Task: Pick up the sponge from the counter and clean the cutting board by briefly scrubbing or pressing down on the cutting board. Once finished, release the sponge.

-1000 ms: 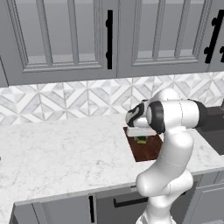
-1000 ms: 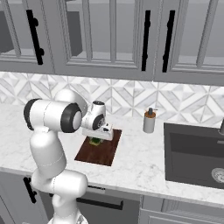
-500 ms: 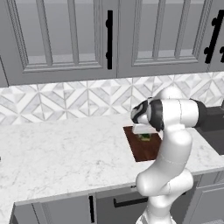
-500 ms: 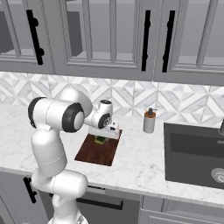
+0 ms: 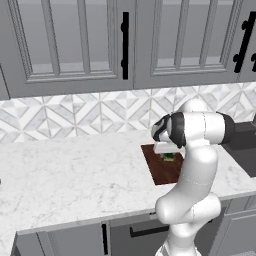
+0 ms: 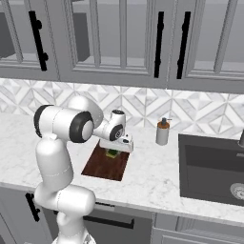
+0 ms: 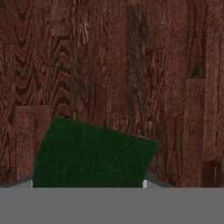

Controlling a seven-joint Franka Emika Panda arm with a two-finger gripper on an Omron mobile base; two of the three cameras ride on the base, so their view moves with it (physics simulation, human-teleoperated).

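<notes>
- Over the far part of the cutting board [image 6: 107, 164], the gripper [image 6: 113, 151] points straight down with its jaws closed tight on the sponge [image 6: 112, 154], which hangs pinched between them.
- Down the hand view, the sponge's [image 7: 94, 155] dark green scrub face shows, slightly skewed, with the board's [image 7: 131, 65] reddish-brown grain spread all around it.
- From the left base view, the sponge [image 5: 168, 156] sits tucked under the white hand [image 5: 167, 150], low over the board [image 5: 165, 170]; whether it touches the wood I cannot tell.
- Bare board lies toward the robot, on the near side of the sponge, and the board's near edge stops short of the counter's front edge.
- Left of the board, the white marble counter [image 5: 70, 172] runs wide and bare.
- To the right, a soap bottle [image 6: 163, 132] stands near the backsplash, well apart from the board, with the dark sink [image 6: 209, 167] beyond it.
- Behind it all runs the triangle-tile backsplash [image 5: 85, 112], with grey cabinet doors and black handles [image 6: 158, 45] above.
</notes>
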